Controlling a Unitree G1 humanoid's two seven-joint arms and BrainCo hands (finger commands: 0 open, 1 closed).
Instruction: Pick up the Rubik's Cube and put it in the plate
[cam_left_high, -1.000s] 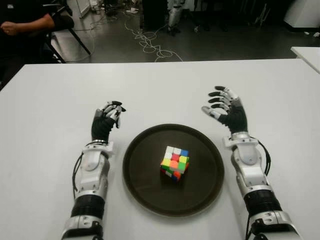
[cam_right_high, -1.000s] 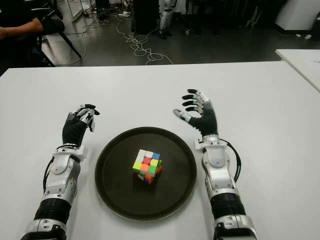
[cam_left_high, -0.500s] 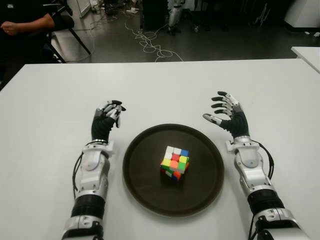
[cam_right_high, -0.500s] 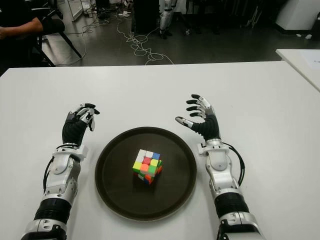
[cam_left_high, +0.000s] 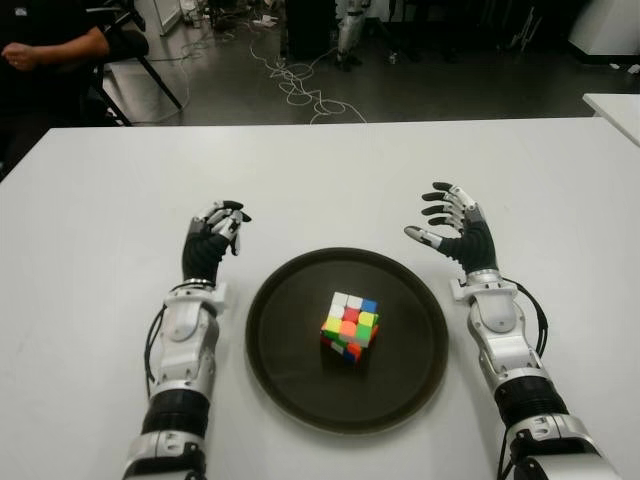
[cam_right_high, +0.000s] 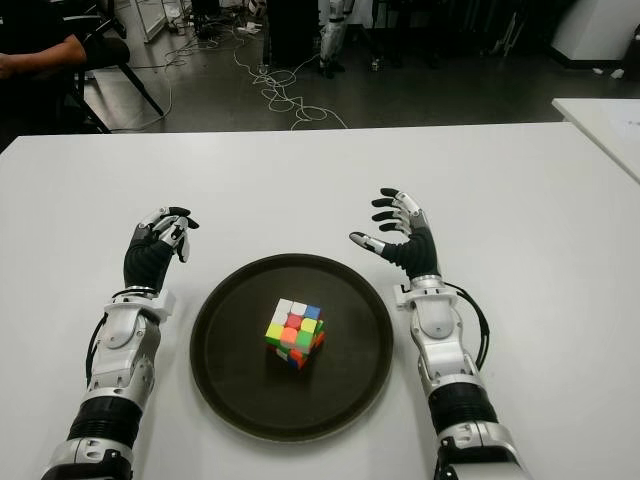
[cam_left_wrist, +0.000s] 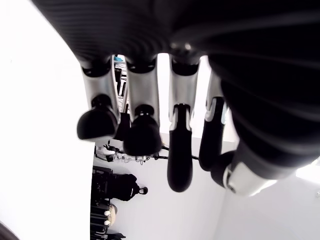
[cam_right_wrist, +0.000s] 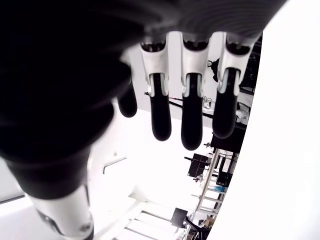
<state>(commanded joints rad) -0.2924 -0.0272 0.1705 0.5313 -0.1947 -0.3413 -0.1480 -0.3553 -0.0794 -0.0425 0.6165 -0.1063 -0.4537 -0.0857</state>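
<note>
The Rubik's Cube (cam_left_high: 350, 326) lies near the middle of the dark round plate (cam_left_high: 290, 345), with its white, blue, red and green squares facing up. Nothing touches it. My right hand (cam_left_high: 447, 222) hovers just beyond the plate's right rim, fingers spread and empty; its fingers (cam_right_wrist: 192, 120) show against the room beside the white table in the right wrist view. To the left of the plate is my left hand (cam_left_high: 215, 232), its fingers (cam_left_wrist: 142, 135) loosely bent around nothing.
The white table (cam_left_high: 320, 180) stretches wide on all sides of the plate. A second white table (cam_left_high: 615, 108) pokes in at the far right. Beyond the far edge are cables (cam_left_high: 300, 85) on a dark floor and a seated person's arm (cam_left_high: 55, 48) at the back left.
My right hand has pulled back a little toward me and sunk slightly beside the plate's rim, fingers still spread. Cube, plate and left hand have not moved.
</note>
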